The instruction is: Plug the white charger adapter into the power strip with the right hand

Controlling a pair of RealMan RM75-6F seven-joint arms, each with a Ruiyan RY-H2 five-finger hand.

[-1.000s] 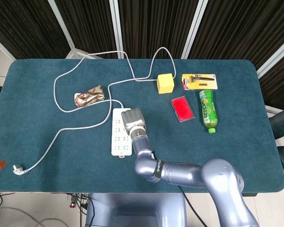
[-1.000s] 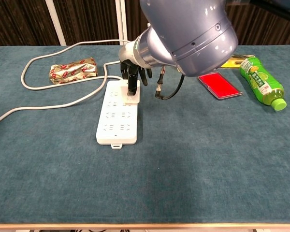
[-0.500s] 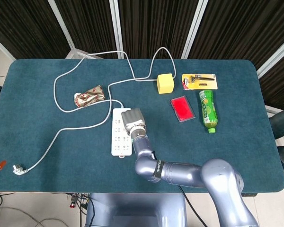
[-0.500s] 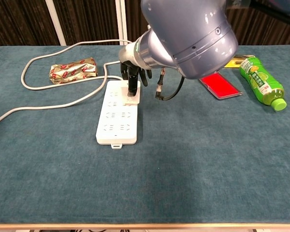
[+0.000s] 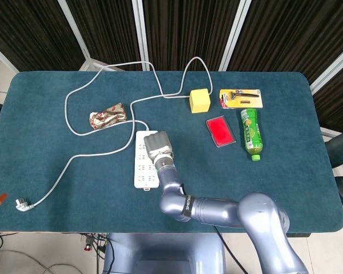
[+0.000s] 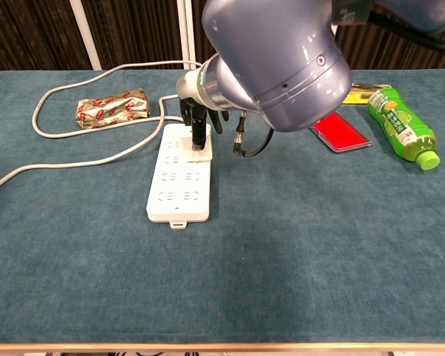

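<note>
The right hand [image 6: 200, 122] is positioned over the upper right part of the power strip [image 6: 179, 178], its dark fingers [image 6: 199, 133] pointing down and one fingertip pressing on top of the white charger adapter [image 6: 201, 154]. The adapter sits against the face of the strip at the fingertips. Whether its pins are fully seated in a socket cannot be told from either view, as the fingers and the wrist cover the contact area. In the head view the back of the hand hides the fingertips, and only the left column and the lower right sockets of the strip [image 5: 144, 171] show.

The power strip lies flat on the teal worktop [image 6: 297, 245], long axis running away from the robot. Its grey cable [image 5: 74, 123] loops across the left half of the worktop and ends in a plug [image 5: 23, 204] near the front left edge.

Other items noted: a crumpled foil snack packet [image 5: 107, 116] beside the cable, left of the strip; a yellow cube [image 5: 199, 100] further back; a carded razor pack [image 5: 240, 98] at the rear right; a red flat case [image 5: 220, 131]; and a green bottle [image 5: 251, 133] lying on its side just right of the case.

The left hand does not appear in either view.
</note>
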